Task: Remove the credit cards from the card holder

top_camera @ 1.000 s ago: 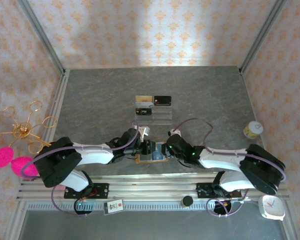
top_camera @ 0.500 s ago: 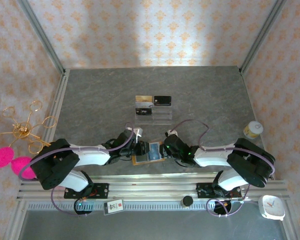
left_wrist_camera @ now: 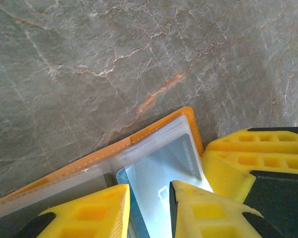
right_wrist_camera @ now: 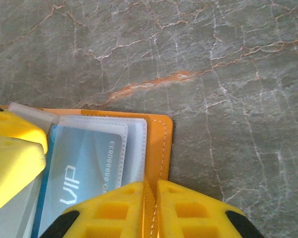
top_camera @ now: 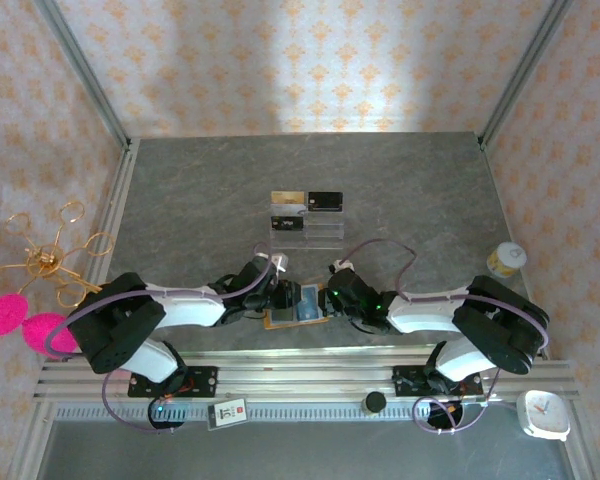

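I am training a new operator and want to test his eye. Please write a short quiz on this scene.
1. True or false: the right gripper pinches the orange edge of the card holder.
2. Which word is printed on the light blue card in the holder? A) VIP B) GOLD C) BANK
3. Where do the other cards stand?
Key: 1 true; 2 A; 3 on the clear stand farther back on the table.
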Robot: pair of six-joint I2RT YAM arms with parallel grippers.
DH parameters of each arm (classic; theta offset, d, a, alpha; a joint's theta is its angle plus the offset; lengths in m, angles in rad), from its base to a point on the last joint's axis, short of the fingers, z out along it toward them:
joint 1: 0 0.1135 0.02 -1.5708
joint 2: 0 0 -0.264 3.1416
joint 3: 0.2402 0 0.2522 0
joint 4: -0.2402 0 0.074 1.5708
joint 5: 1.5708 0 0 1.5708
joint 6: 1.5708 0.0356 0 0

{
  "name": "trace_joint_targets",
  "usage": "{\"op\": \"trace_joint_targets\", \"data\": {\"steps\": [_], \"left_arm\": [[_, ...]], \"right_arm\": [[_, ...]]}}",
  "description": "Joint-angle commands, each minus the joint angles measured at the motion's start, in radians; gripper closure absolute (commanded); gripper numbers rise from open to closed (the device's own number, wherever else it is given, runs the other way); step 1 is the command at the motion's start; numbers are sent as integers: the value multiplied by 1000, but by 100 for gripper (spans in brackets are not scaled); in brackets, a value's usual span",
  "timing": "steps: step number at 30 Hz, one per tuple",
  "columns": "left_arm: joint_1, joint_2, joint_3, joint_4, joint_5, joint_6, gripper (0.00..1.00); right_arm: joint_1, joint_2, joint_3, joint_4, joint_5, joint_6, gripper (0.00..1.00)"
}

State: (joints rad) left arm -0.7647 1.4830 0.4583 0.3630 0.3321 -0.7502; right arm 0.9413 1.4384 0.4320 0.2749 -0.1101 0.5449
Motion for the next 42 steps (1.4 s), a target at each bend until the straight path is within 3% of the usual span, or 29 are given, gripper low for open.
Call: {"op": "trace_joint_targets", "data": {"steps": [1,5,10,15,19,30,35,42], "left_arm": [[6,52,-21,-69,-30,22,71],[8,45,-29,-57,-20,18,75],[8,-72,2,-152,-63,37,67],[5,-142,30,-254,-62,56,70],[-1,-161,8,-269,-34,37,80],[-9,-162,-21,-135,41,-17,74],[14,-133,-58,-201,-29,-12,76],[74,-192,-130,-257,-42,9,76]], "right_arm": [[16,32,10,-26,-102,-21,86],[16,25,10,-39,-85,-12,87],[19,-8,13,-87,-32,2,88],[27,-67,31,-138,34,-33,75],[31,-125,35,-129,23,-80,80],[37,-7,49,-58,-95,-129,87],[37,48,32,-44,-78,-97,89],[37,50,23,-66,-49,-71,90]]}}
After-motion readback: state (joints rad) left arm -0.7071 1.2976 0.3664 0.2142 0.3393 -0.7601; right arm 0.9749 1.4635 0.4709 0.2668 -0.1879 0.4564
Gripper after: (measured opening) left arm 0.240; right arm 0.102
